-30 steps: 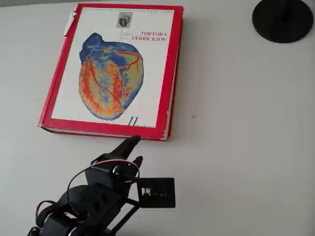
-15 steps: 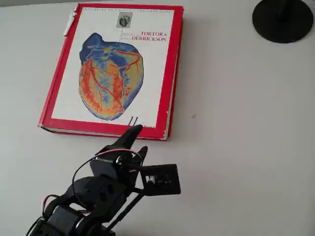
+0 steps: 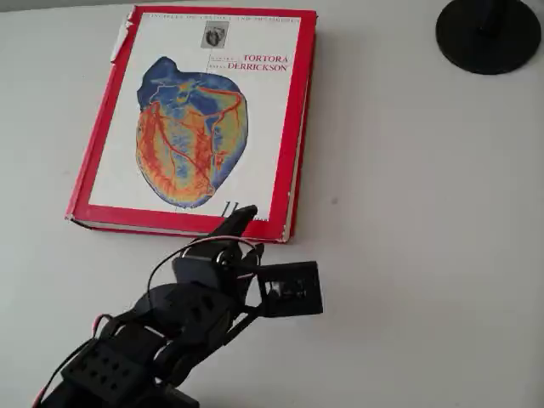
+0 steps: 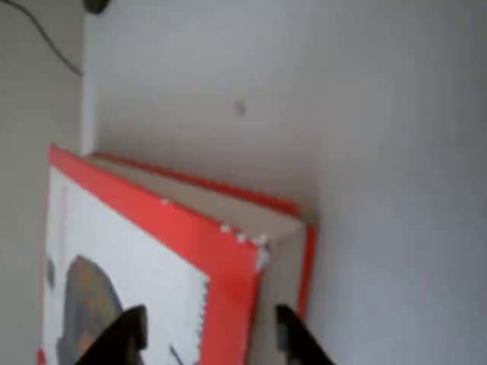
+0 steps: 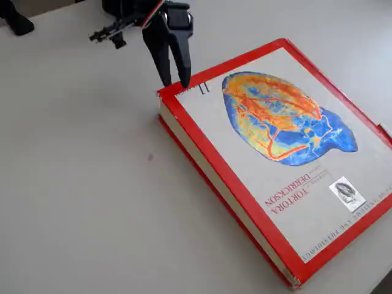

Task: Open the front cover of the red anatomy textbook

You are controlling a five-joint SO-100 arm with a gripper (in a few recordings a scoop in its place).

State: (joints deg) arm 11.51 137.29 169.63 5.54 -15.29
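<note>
Tool (image 5: 176,78) poised over front cover's (image 5: 288,153) corner.

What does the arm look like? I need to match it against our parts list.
The arm is all black, built of blocky segments. Thin red and white cables loop over its wrist. A small square black camera module sits on its right side in the overhead view. The end effector has two slim, pointed black fingers.
</note>
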